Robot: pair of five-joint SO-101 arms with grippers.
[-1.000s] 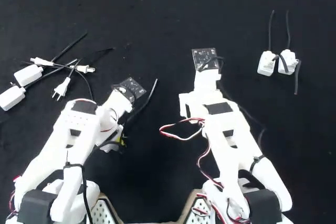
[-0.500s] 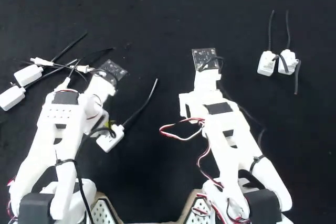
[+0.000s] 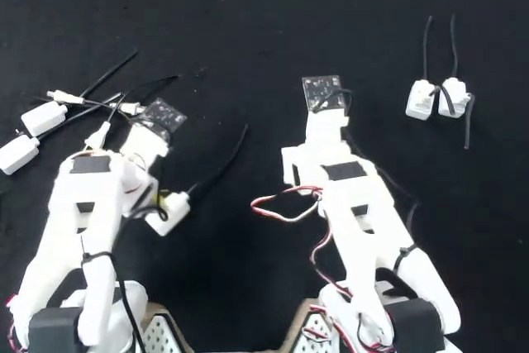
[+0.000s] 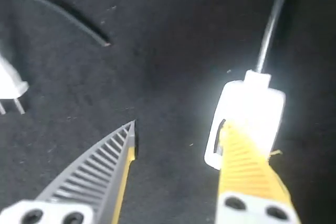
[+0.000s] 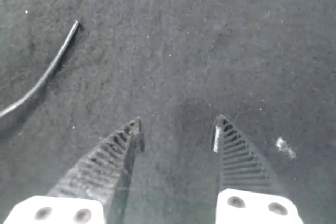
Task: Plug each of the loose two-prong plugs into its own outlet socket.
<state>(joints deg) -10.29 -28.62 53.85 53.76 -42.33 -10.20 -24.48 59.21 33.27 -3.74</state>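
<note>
Closest to the arm bases, a white socket block (image 3: 169, 208) lies on the black table (image 3: 264, 31) right beside the left arm, and its black cord (image 3: 219, 163) trails away toward the middle. In the left wrist view the left gripper (image 4: 177, 129) is spread wide and grasping nothing. Its yellow-padded finger (image 4: 244, 156) overlaps the block's edge, but I can't tell if they're actually touching.

The right gripper (image 5: 178, 124) is also released, with just bare cloth between its tips.

Further out on the left are the loose plugs (image 3: 97, 138), in a tangle of cords, with two more white sockets (image 3: 43, 117) near the table's left edge. Far right, well apart from everything, two white pieces (image 3: 421, 98) sit side by side, each with a black cord.
</note>
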